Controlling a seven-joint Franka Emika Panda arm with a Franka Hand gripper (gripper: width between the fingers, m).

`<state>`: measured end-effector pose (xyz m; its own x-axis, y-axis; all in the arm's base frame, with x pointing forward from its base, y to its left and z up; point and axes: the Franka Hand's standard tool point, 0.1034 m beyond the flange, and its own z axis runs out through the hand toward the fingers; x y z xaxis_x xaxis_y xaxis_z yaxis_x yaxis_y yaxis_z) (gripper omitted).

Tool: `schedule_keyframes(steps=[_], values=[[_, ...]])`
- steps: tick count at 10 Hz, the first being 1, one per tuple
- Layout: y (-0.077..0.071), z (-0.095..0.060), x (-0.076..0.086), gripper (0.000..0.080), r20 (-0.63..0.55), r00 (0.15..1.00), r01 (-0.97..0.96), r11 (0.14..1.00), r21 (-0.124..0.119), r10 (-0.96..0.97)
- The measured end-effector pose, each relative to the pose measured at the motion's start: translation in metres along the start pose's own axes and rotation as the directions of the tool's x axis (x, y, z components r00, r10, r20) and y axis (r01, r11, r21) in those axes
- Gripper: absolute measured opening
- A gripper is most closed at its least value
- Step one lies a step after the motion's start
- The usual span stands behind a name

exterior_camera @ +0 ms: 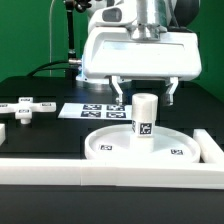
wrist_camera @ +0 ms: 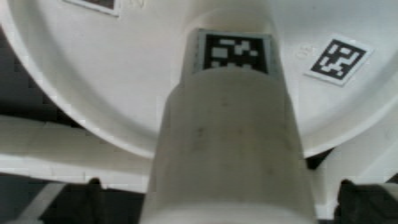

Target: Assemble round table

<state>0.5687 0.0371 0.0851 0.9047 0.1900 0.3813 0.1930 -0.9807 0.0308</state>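
The wide rimmed white disc (exterior_camera: pixel 118 146) lies flat near the table's front. The short thick cylinder post (exterior_camera: pixel 146 116) stands upright at its middle, a square tag on its side. My gripper (exterior_camera: pixel 146 96) hangs right over the post, open. Its fingers stand well apart on either side of the post's top and do not touch it. In the wrist view the post (wrist_camera: pixel 228 120) fills the middle, with the disc (wrist_camera: pixel 107 70) behind it and my dark fingertips (wrist_camera: pixel 79 198) far out on each side. The cross-shaped piece (exterior_camera: pixel 24 108) lies at the exterior view's left.
The marker board (exterior_camera: pixel 98 110) lies on the black table behind the disc. A long white rail (exterior_camera: pixel 90 172) runs along the front edge and another (exterior_camera: pixel 213 148) stands at the exterior view's right. A small white part (exterior_camera: pixel 3 130) sits at the far left.
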Motion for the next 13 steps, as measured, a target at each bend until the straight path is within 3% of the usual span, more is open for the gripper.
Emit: schedule_keyframes(steps=[4,6,9,12,13], values=[[-0.007,0.002,-0.002,0.0649,0.294,0.956,-0.021,0.996,0.084,-0.005],[-0.006,0.0,-0.004,0.0649,0.38,0.925,-0.03,0.994,0.106,-0.013],[0.005,0.0,-0.001,0.0649,0.376,0.926,-0.019,0.994,0.109,-0.024],[0.008,0.0,-0.001,0.0649,0.375,0.927,-0.017,0.994,0.109,-0.025],[0.007,0.001,-0.002,0.0519,0.377,0.926,-0.016,0.994,0.11,-0.026]])
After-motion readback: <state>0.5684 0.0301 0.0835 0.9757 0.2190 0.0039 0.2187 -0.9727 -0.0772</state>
